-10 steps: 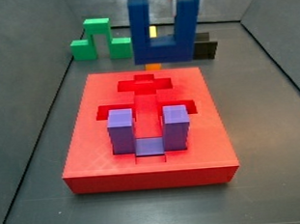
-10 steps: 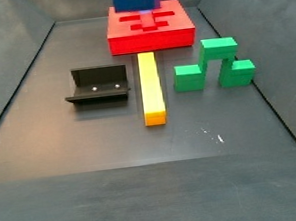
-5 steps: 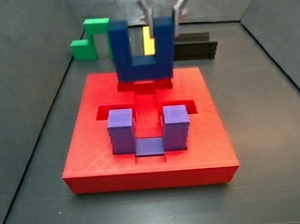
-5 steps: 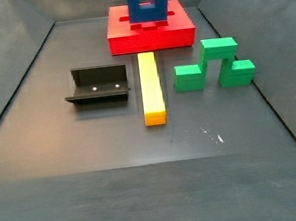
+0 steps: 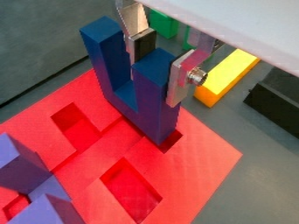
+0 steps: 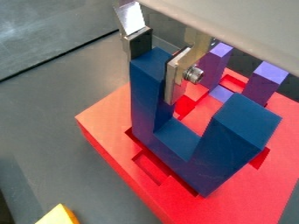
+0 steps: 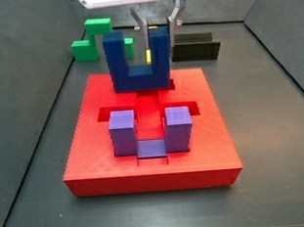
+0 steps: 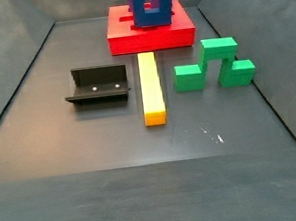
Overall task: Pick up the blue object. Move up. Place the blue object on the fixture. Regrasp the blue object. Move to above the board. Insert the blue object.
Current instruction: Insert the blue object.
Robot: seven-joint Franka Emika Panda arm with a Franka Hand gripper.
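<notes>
Blue U-shaped block is where our attention goes: it stands upright on the red board, prongs up and base down, sitting at the far end of the board over one of the cut-out recesses, which we judge to be the slot meant for it. Our gripper reaches down from above and has its two silver fingers clamped on one prong, one plate on each face, so the block hangs square to the board and the free prong stays clear of the tool. Holding it by a prong rather than the base leaves the base free to go down into the recess, which seems to be the reason for this grip. In both wrist views the base looks at or just into the board's surface; we cannot tell whether it is fully seated. The lighter purple U-shaped block already sits in the recess at the other end of the board, well apart from ours, so it does not crowd the insertion. Off the board, the black fixture stands empty beside the yellow bar, with the green stepped block on the bar's other side; none of these are in the way. We see no brand, label or writing on any piece or on the gripper.
</notes>
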